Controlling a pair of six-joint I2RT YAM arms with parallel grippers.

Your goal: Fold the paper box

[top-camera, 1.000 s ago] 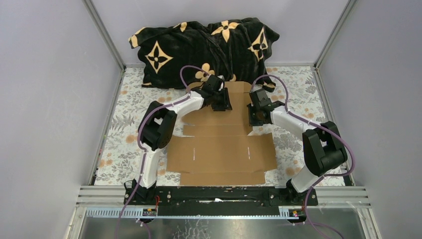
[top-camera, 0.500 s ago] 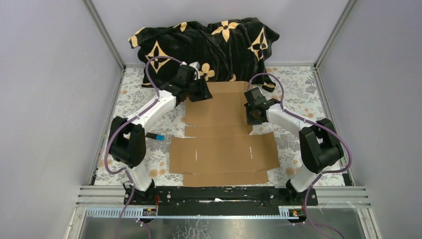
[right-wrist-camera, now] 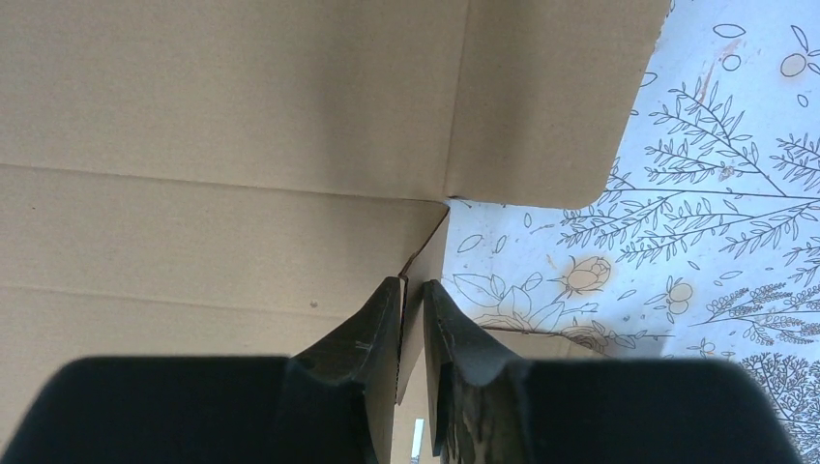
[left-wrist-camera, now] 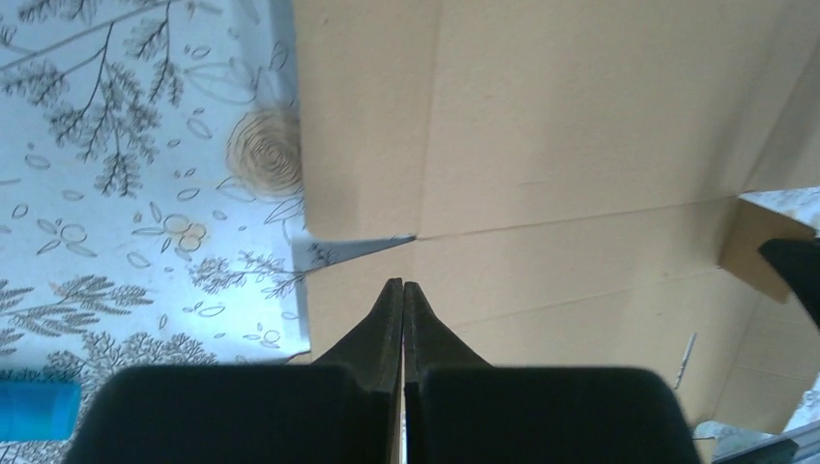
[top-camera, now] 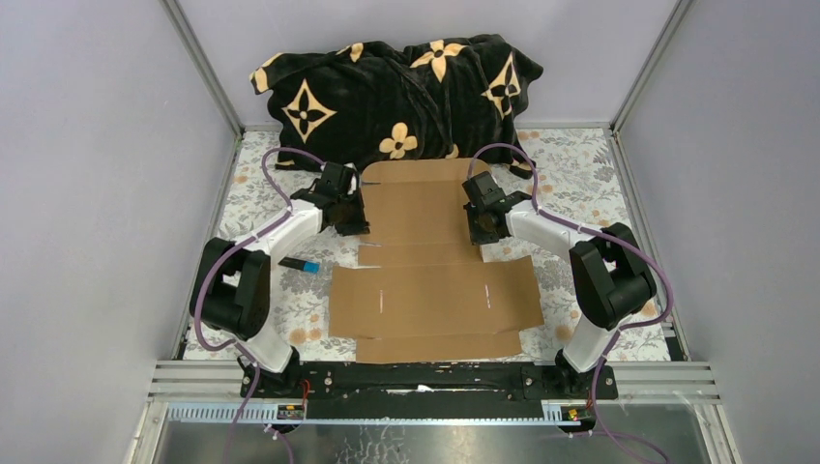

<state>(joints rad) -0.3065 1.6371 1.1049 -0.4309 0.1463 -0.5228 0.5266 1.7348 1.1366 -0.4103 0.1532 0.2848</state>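
Observation:
The paper box (top-camera: 430, 300) is a brown die-cut cardboard sheet lying mostly flat on the flowered table cover, its far panel reaching the dark blanket. My left gripper (top-camera: 346, 215) is at the left edge of the far panel. In the left wrist view its jaws (left-wrist-camera: 402, 283) are pressed together with nothing between them, tips over the cardboard (left-wrist-camera: 580, 126) beside a notch. My right gripper (top-camera: 481, 224) is at the panel's right edge. In the right wrist view it (right-wrist-camera: 413, 282) is shut on a thin upright flap of the cardboard (right-wrist-camera: 242, 116).
A black blanket with tan flower shapes (top-camera: 396, 87) is bunched against the back wall. A small blue-and-black object (top-camera: 302, 264) lies on the cover left of the sheet, also at the lower left (left-wrist-camera: 34, 411) of the left wrist view. Grey walls enclose three sides.
My left arm swung from over the far panel out to the left and rose slightly, ending at the panel's left edge, jaws closing. The right gripper shifted slightly left, still holding the flap.

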